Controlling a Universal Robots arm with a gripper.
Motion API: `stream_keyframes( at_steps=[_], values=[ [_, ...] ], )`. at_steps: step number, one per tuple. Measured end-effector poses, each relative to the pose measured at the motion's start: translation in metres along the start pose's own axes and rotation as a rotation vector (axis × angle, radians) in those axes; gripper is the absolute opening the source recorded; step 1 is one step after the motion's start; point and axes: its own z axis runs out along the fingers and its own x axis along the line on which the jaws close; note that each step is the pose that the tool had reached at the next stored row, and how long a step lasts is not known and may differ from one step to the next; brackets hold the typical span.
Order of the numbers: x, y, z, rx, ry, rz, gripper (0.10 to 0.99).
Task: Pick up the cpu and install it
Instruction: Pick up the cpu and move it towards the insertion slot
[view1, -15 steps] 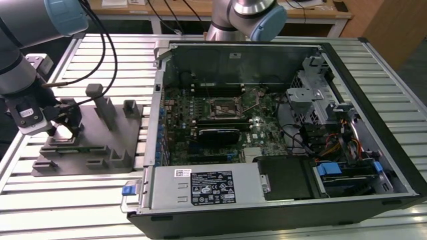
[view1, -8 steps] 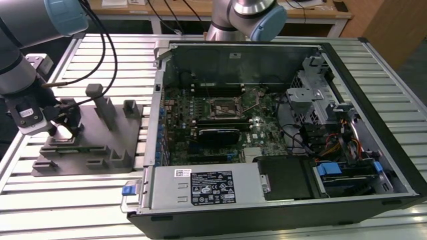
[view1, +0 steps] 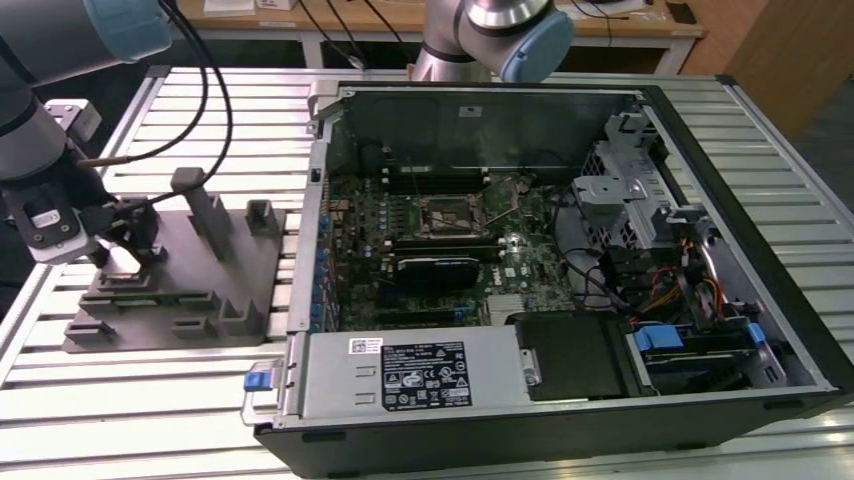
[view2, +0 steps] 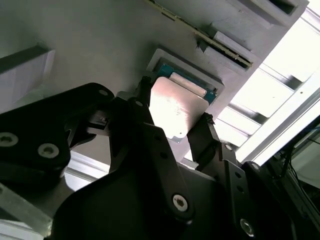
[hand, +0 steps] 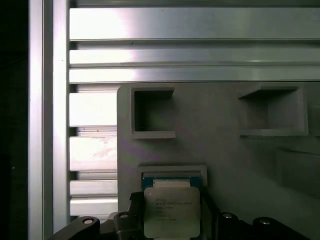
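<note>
A slatted metal table carries an open computer case. Just beside the case, on the exterior view's left, stands a grey fixture. The arm reaches down over the fixture. In both wrist views the black jaws pinch the cpu by two opposite edges at a square pocket in the fixture. I cannot tell whether the cpu touches the pocket.

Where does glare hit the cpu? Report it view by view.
Second wrist view: glare washes the cpu top nearly white, with the gripper fingers in dark silhouette. First wrist view: its top is evenly lit, but the aluminium slats are blown out.
</note>
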Motion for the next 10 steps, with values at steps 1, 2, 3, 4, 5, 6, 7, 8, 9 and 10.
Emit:
stream_keyframes(
  at_steps=[1, 2, 3, 4, 5, 6, 7, 8, 9, 10],
  values=[
    [0.0000, 0.0001, -0.0015, 0.000, -0.0001, 0.000, 0.541],
    [-0.0001, 0.0001, -0.0029, 0.000, 0.0000, 0.000, 0.541],
    [-0.0001, 0.0002, -0.0044, 0.000, 0.0000, 0.000, 0.541],
    [-0.0002, 0.0003, -0.0062, 0.000, -0.0001, 0.000, 0.541],
    [-0.0002, 0.0004, -0.0079, 0.000, 0.0000, 0.000, 0.541],
    [-0.0002, 0.0004, -0.0094, 0.000, 0.0000, 0.000, 0.541],
    [-0.0003, 0.0005, -0.0107, 0.000, -0.0001, 0.000, 0.541],
    [-0.0003, 0.0005, -0.0119, 0.000, -0.0001, 0.000, 0.541],
    [-0.0003, 0.0006, -0.0132, 0.000, 0.0000, 0.000, 0.541],
    [-0.0004, 0.0007, -0.0146, 0.000, -0.0001, 0.000, 0.541]
  ],
)
